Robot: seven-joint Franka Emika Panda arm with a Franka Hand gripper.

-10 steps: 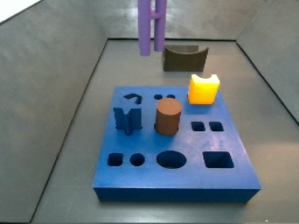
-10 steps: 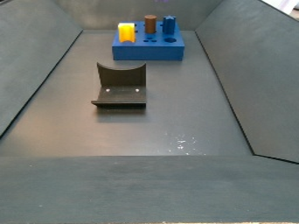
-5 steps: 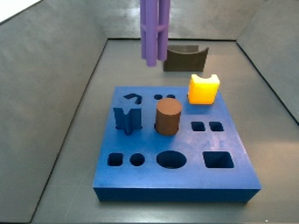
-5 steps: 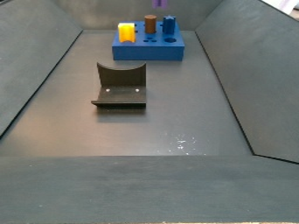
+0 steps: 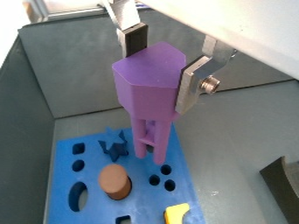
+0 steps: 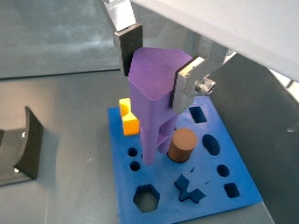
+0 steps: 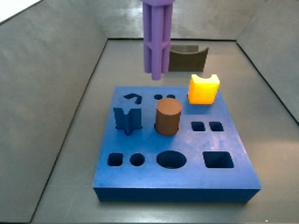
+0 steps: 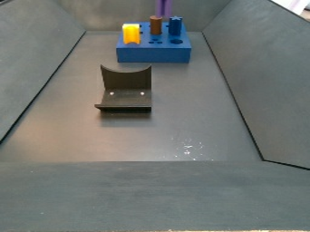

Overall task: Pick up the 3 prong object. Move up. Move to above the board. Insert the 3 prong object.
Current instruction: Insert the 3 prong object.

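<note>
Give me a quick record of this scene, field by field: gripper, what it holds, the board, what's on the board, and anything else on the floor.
gripper: above the board, jaws shut on the 3 prong object
3 prong object: purple, upright, prongs down, not yet inserted
board: bright blue, flat on the floor, several holes open
on board: brown cylinder, yellow block, dark blue notched block
elsewhere: fixture on the floor, apart from the board

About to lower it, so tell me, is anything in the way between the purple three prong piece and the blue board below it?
Nothing visible: the 3 prong object, held by the gripper, hangs above the board with clear air beneath its prongs.
</note>
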